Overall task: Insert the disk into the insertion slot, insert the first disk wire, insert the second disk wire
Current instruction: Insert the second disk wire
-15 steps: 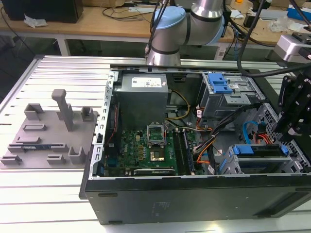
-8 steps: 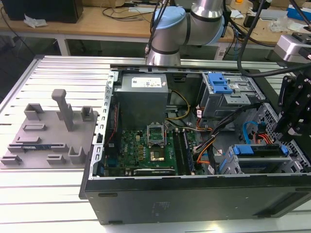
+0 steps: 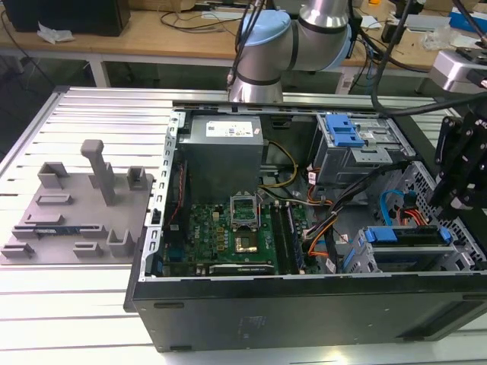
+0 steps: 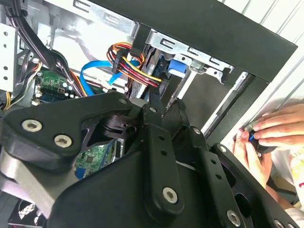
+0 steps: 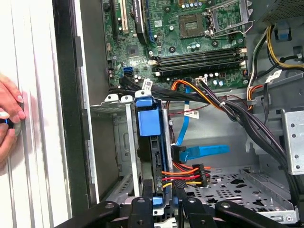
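Disk (image 5: 151, 118), a flat silver hard drive framed in a bright blue plastic carrier, stands on edge inside the insertion slot (image 5: 127, 142), the low grey sheet-metal drive cage in a corner of the open black computer case (image 3: 304, 312). In the exterior view it lies toward that view's right. The black gripper (image 5: 161, 202) hangs close over the disk's end, partly open and holding nothing. I judge the disk rigid, dense for its bulk and sensitive to knocks, best taken by the carrier's long blue rails rather than the face or the connector end. The first disk wire (image 5: 183, 175), a thin red, orange and black bundle, and the second disk wire (image 5: 206, 151), a flat bright-blue cable, both end just beside the disk's connector edge. Whether either plug is seated is unclear. Both look light and floppy, so the plug body is the sensible hold. Thick black cable bundles (image 5: 228, 114) cross close by the cage, with the green motherboard (image 5: 190, 28) beyond. A person's hands (image 5: 9, 104) rest on the slatted metal tabletop (image 3: 76, 304) just outside the case wall.
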